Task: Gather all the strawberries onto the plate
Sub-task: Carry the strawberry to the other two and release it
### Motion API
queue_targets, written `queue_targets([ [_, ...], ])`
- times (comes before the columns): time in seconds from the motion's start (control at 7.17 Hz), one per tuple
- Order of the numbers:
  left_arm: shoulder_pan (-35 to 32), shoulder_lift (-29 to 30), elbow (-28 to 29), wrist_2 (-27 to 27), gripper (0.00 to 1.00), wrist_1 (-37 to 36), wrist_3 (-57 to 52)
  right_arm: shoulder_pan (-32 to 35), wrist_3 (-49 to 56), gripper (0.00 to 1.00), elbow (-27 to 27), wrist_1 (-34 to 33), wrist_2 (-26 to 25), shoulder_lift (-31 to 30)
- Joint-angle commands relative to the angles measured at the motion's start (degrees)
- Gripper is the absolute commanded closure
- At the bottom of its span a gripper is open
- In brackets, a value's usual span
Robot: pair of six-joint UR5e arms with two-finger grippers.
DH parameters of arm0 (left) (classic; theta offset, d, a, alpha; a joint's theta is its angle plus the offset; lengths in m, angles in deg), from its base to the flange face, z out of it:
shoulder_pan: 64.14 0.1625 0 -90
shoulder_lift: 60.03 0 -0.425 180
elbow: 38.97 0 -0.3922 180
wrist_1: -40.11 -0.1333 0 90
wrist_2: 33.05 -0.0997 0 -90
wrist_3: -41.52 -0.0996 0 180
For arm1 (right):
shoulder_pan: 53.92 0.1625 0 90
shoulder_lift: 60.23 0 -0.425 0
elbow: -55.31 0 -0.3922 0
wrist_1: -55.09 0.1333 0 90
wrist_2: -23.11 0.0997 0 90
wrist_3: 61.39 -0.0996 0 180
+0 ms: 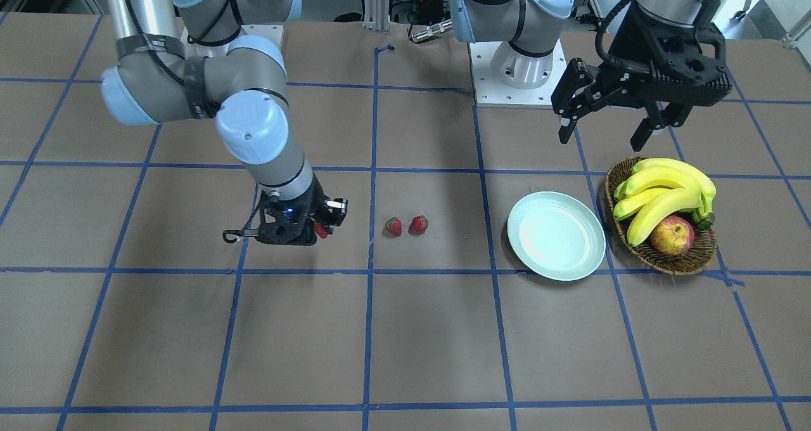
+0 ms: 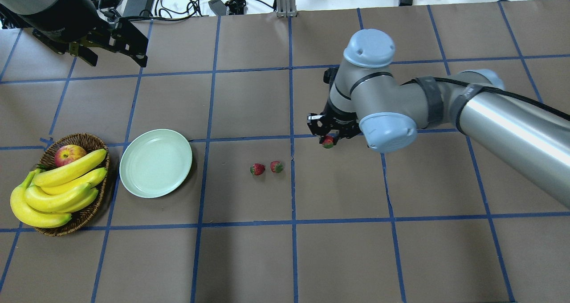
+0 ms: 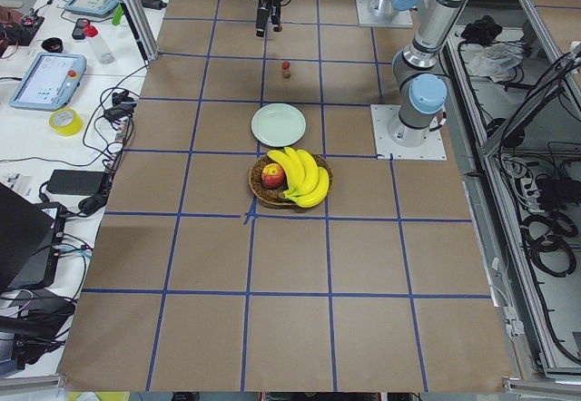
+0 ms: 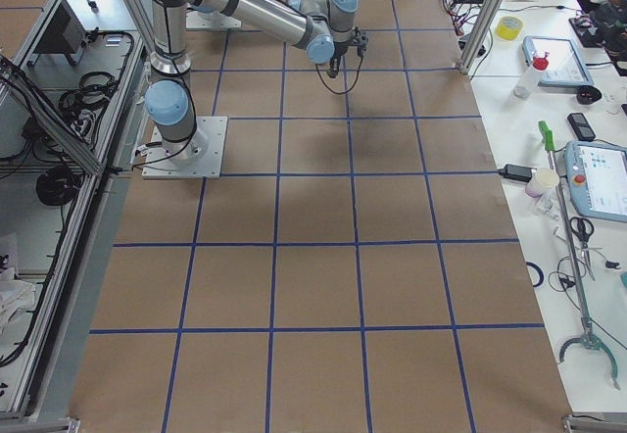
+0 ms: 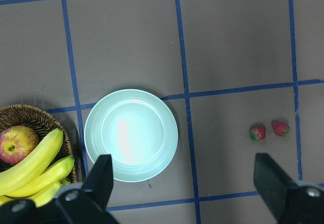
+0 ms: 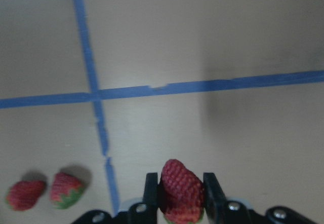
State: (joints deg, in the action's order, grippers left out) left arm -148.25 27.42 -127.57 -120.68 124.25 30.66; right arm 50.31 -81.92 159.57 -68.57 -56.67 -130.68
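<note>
My right gripper (image 2: pixel 328 141) is shut on one strawberry (image 6: pixel 181 189) and holds it above the table; the berry also shows in the front view (image 1: pixel 321 230). Two more strawberries (image 2: pixel 257 169) (image 2: pixel 276 166) lie side by side on the brown table, between that gripper and the plate. The pale mint plate (image 2: pixel 156 163) is empty; it also shows in the left wrist view (image 5: pixel 131 135). My left gripper (image 1: pixel 605 130) is open and empty, high above the table behind the plate and basket.
A brown wicker basket (image 2: pixel 91 211) with bananas (image 2: pixel 58 191) and a red-yellow apple (image 2: pixel 69 153) stands right beside the plate. Blue tape lines grid the table. Cables and devices lie along the table's far edge.
</note>
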Motion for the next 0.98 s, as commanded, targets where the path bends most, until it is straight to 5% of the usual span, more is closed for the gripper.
queue_targets([
  [0.0,0.0,0.0,-0.08,-0.09,0.0,-0.03,-0.04,7.89,-9.59,0.86,-8.78,-0.44,3.31,7.84],
  [0.42,0.0,0.0,-0.08,-0.09,0.0,-0.03,-0.04,10.29,-12.61,0.82,-8.64,-3.34,4.47,10.59],
  [0.7,0.0,0.0,-0.08,-0.09,0.0,-0.03,-0.04,10.29,-11.65,0.02,-8.11,-2.47,1.32,10.07],
  [0.84,0.0,0.0,-0.08,-0.09,0.0,-0.03,-0.04,10.29,-9.98,0.0,-8.11,-2.03,1.04,9.81],
])
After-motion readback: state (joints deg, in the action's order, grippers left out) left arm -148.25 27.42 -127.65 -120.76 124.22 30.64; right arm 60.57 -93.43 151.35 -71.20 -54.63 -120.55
